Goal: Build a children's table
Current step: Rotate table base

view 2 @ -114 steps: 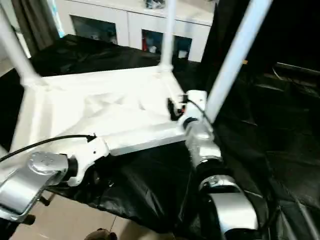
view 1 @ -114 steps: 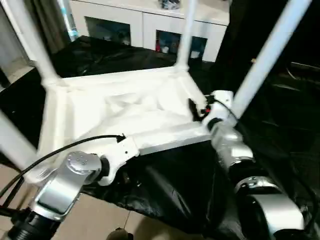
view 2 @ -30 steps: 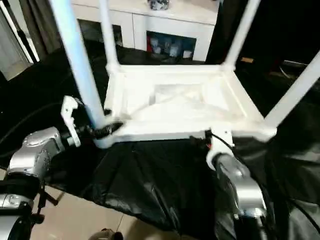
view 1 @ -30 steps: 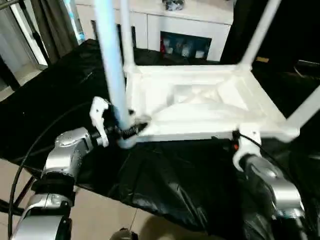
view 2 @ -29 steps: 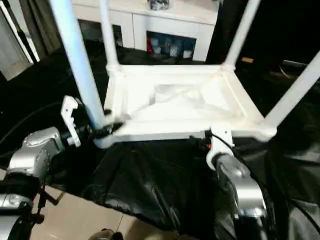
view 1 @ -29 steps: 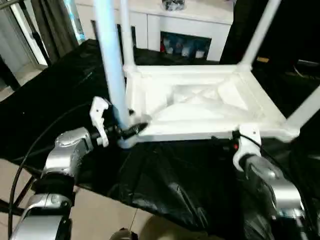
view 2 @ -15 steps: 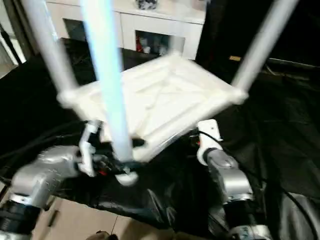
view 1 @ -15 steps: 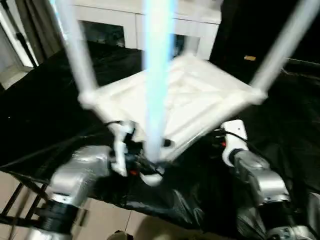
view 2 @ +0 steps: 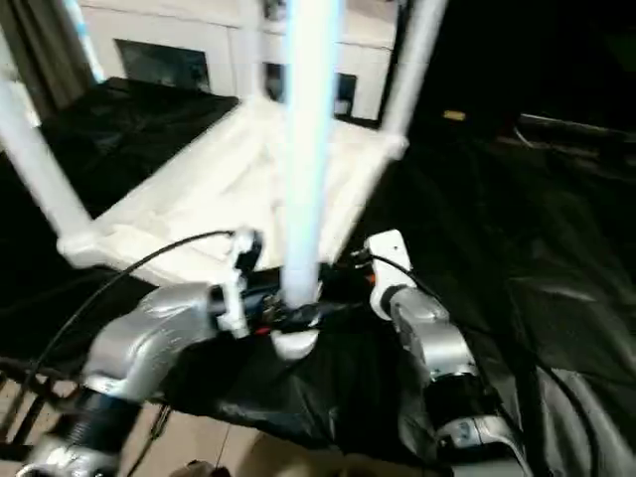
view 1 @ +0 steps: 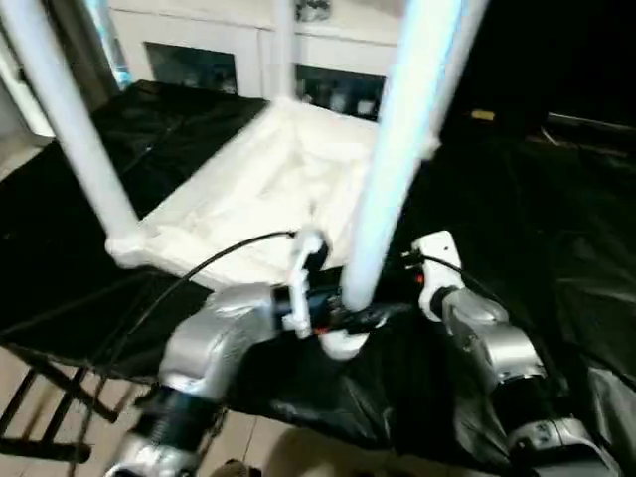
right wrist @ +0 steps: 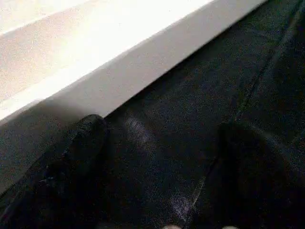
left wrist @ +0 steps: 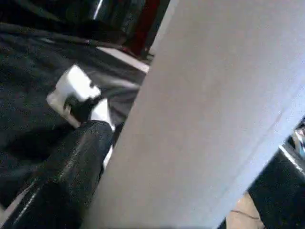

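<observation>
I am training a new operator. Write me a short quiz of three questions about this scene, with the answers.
1. True or false: the tabletop lies upside down, its legs pointing up.
2. What does the left claw grip? A) the near leg B) the black cover C) the cabinet
3. Fill in: the right claw is ___ and holds nothing.
Key: 1 true; 2 A; 3 open.

left hand (view 1: 343, 316) grips near leg (view 1: 383, 189) base
</observation>
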